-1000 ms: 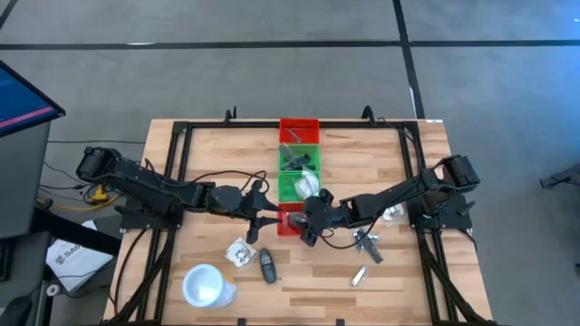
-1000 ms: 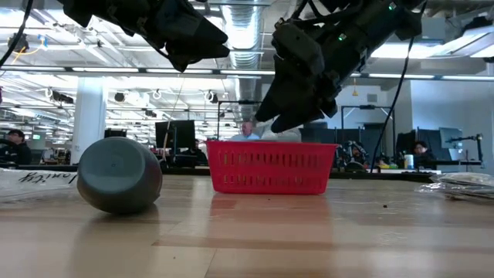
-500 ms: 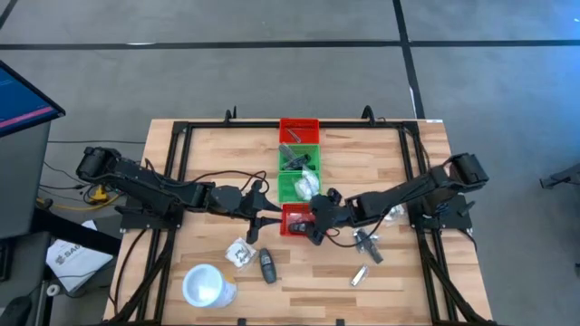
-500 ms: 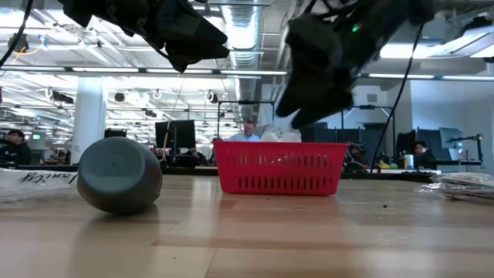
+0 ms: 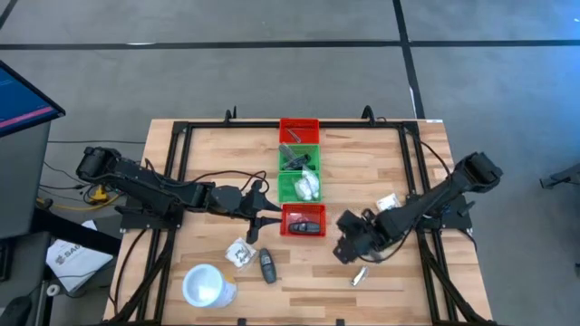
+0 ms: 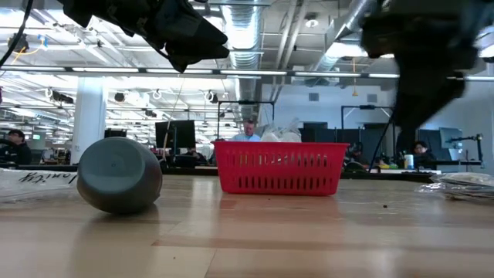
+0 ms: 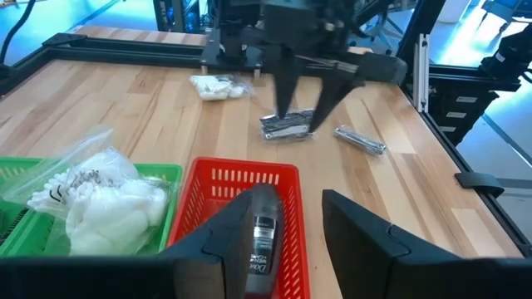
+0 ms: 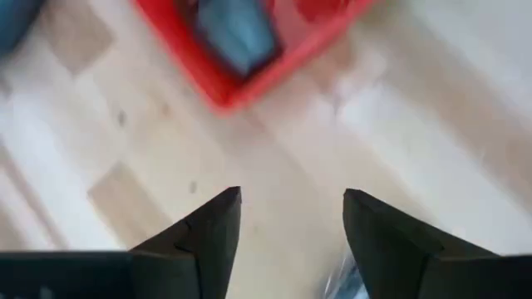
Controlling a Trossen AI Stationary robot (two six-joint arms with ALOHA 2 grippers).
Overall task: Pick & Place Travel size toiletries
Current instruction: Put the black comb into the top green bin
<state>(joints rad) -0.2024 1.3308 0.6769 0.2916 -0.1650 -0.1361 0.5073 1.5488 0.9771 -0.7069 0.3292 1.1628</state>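
Note:
A black oblong piece (image 5: 305, 226) lies in the near red bin (image 5: 288, 220), also seen in the left wrist view (image 7: 263, 231). My right gripper (image 5: 349, 246) (image 8: 291, 195) hangs open to the right of that bin, over a silver packet (image 7: 287, 126). My left gripper (image 5: 259, 223) (image 7: 291, 199) waits open at the bin's left side. White packets (image 5: 306, 186) fill the green bin (image 5: 285, 188). On the table lie a clear packet (image 5: 240, 254), another black piece (image 5: 267, 265), a silver tube (image 5: 359, 275) and a packet (image 5: 388, 203).
A white cup (image 5: 207, 288) stands upright near the front left corner. A far green bin (image 5: 299, 131) holds dark pieces. The black frame rails (image 5: 177, 172) run along both table sides. Bare wood lies between bins and right rail.
My right gripper has moved from above the near red bin toward the table's right and near edge, ending over the silver packet. The black piece that it stood over now shows lying in the bin. The bin has slid slightly toward the right.

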